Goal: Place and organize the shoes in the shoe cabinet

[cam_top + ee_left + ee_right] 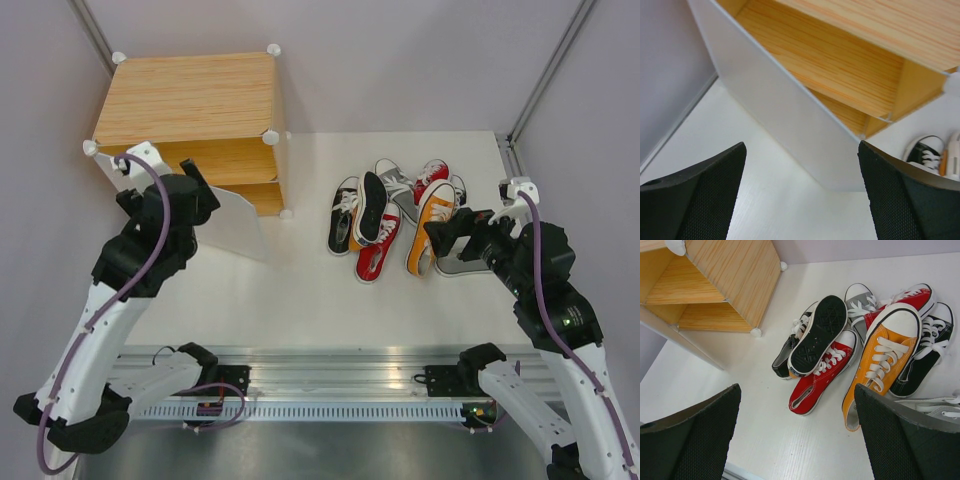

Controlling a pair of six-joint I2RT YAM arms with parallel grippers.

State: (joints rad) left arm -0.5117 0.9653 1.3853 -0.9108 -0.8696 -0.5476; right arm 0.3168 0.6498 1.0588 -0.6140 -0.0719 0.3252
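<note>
Looking down from the top camera, I see the white bench (300,300) carrying everything. The shoe cabinet (190,100) stands at its far left corner, with a wood-grain top and sides and white ball connectors at the corners. Its white door (238,225) stands open, angled out toward the near side, so the inner shelf (685,290) and the compartments above and below it show.

The shoes (400,215) all lie on the bench to the right of the cabinet, well apart from it, heaped against one another. An orange sneaker (428,225) sits toe away from me on the right of the heap, and a red sneaker (378,245) lies beside it. Another orange sneaker (370,205) is flipped sole-up, leaning on a black one. A grey sneaker (395,185) and a second red one (432,178) lie at the far side. Another grey sneaker (455,262) lies nearest my right arm.

My left hand (203,183) hovers just in front of the open door, fingers spread wide with nothing between them. My right hand (447,238) hangs at the right edge of the heap, just beside the orange sneaker, also spread wide and holding nothing.
</note>
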